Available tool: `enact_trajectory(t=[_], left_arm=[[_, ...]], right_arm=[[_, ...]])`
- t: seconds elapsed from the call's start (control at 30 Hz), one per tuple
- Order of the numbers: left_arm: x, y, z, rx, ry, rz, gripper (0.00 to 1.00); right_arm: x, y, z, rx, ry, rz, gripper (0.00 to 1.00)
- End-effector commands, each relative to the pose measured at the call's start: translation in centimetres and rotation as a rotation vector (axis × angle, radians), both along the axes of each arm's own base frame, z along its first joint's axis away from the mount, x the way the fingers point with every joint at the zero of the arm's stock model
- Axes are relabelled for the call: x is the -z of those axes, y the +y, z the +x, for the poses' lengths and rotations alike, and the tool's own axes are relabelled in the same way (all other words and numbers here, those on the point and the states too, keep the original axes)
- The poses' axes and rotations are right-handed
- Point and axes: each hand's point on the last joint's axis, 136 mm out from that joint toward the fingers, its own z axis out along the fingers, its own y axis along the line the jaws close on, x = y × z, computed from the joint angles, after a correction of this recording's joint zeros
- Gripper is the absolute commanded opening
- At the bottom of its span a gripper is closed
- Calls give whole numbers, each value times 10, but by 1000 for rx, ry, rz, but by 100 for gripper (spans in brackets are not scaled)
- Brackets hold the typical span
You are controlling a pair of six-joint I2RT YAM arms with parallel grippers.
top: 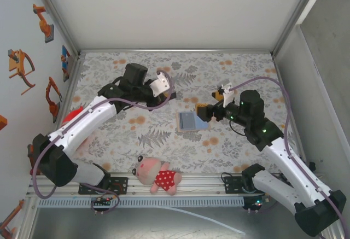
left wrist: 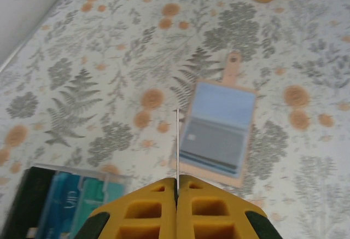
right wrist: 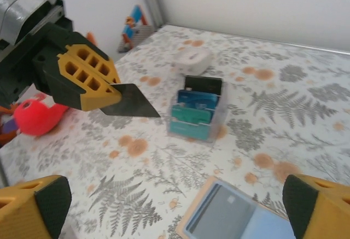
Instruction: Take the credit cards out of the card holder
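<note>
The left arm reaches from the near-left corner of the tabletop toward its far side. The left tool is pinched tight on a thin dark card, held in the air. The right arm angles in from the near-right corner, and the right tool is spread wide over the middle, gripping nothing.

One card holder, one card rack, two plush toys.
</note>
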Motion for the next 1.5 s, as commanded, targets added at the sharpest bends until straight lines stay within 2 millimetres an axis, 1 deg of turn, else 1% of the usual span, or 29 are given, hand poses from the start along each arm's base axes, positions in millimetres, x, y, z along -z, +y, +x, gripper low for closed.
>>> enact_trajectory(t=[0.0, 0.03, 0.17, 0.3, 0.5, 0.6, 0.7, 0.83, 1.03, 1.2, 1.47], left_arm=[[10, 9, 33, 20, -90, 46, 0], [12, 10, 40, 23, -90, 45, 0], [32, 21, 77, 20, -73, 58, 0], [54, 31, 113, -5, -44, 73, 0], [76, 42, 151, -15, -38, 57, 0], [82, 45, 164, -22, -18, 43, 0], [87, 49, 172, -29, -8, 36, 0], [93, 50, 177, -24, 7, 39, 0], [105, 54, 178, -13, 36, 46, 0], [111, 52, 175, 16, 47, 42, 0], [121, 54, 181, 17, 67, 51, 0]], right_arm=[[6, -19, 15, 152, 24, -25, 99], [7, -21, 17, 170, 28, -27, 99], [7, -32, 25, 248, 40, -39, 99], [10, -35, 29, 278, 55, -46, 99], [13, -34, 34, 295, 73, -37, 99], [15, -33, 37, 300, 83, -33, 99], [16, -31, 40, 301, 87, -28, 99], [16, -29, 44, 306, 93, -23, 99], [14, -28, 47, 308, 94, -22, 99], [15, -28, 49, 314, 96, -21, 99], [15, -28, 47, 313, 103, -14, 99]])
